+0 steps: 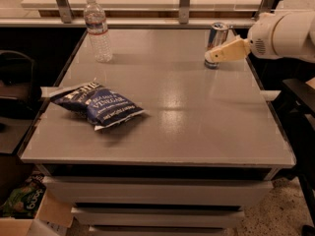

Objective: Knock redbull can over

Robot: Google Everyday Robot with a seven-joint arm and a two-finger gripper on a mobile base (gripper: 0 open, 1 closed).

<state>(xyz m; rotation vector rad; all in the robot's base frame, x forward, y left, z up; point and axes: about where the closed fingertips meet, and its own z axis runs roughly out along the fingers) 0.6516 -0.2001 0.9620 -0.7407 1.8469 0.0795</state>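
Note:
The redbull can (pixel 216 36), blue and silver with a silver top, stands upright at the far right of the grey table (pixel 167 107). My gripper (pixel 212 56) comes in from the right on a white arm. Its cream-coloured fingers (pixel 229 50) lie across the lower part of the can, hiding its bottom half, with the tip near the can's base on its left side.
A clear plastic water bottle (pixel 97 29) stands upright at the far left of the table. A dark blue chip bag (pixel 96 104) lies flat on the left half. A metal rail runs behind the table. Boxes sit on the floor at lower left.

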